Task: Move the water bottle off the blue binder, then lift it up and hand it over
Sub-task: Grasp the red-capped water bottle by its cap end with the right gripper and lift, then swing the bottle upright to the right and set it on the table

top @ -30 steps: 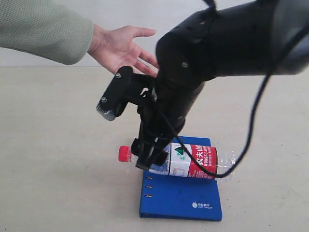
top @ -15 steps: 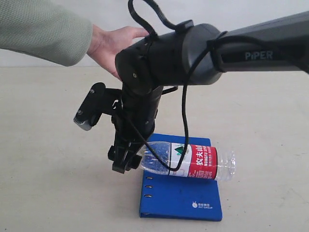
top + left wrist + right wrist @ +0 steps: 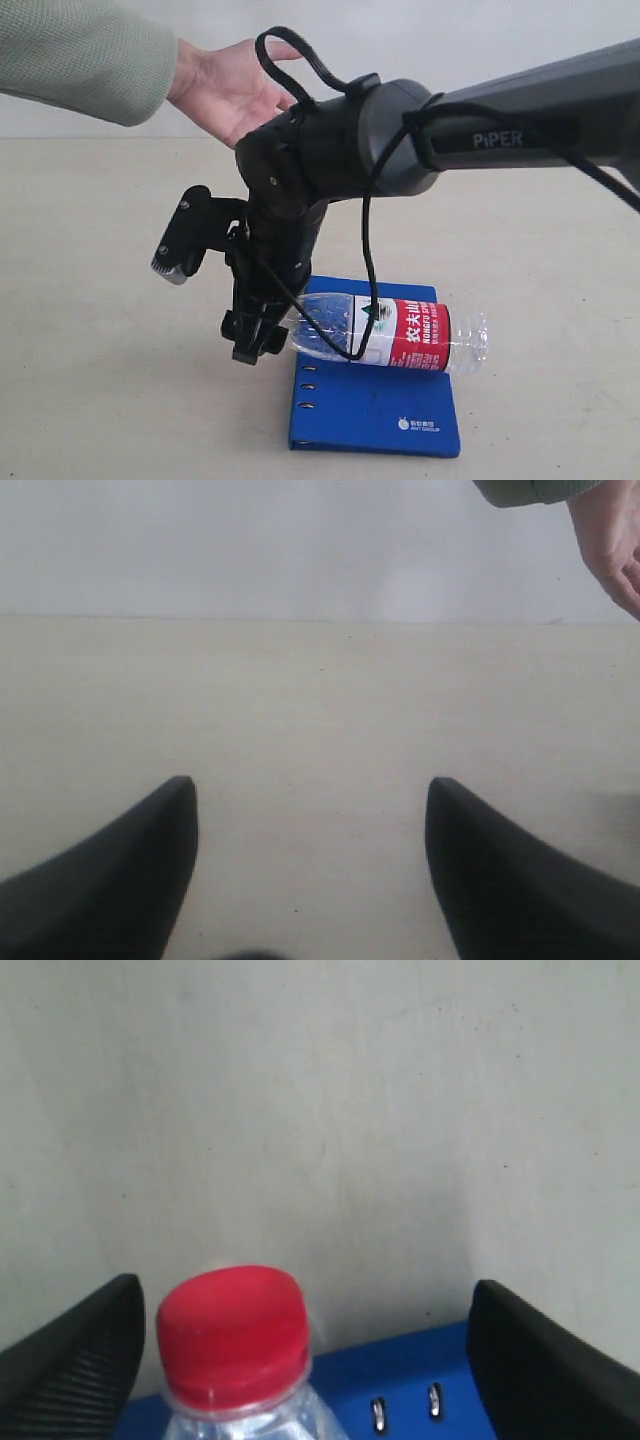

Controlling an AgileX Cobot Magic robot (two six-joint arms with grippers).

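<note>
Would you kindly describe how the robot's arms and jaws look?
The right arm is dark grey-black with rounded joint housings, white PIPER lettering on its long link and a black cable looping alongside. A black camera module with a grey end is bracketed at the wrist. Its jaws are black, one ribbed; the left gripper has plain black tapered jaws.

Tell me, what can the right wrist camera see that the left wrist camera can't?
Only the right wrist view shows the water bottle, its red cap sitting between the fingers of the right gripper, and the blue binder with its small holes. Only the left wrist view shows a person's hand at the picture's edge and a pale wall behind the table; nothing sits between the fingers of the left gripper. Both show the pale table and two dark fingers spread wide apart.
</note>
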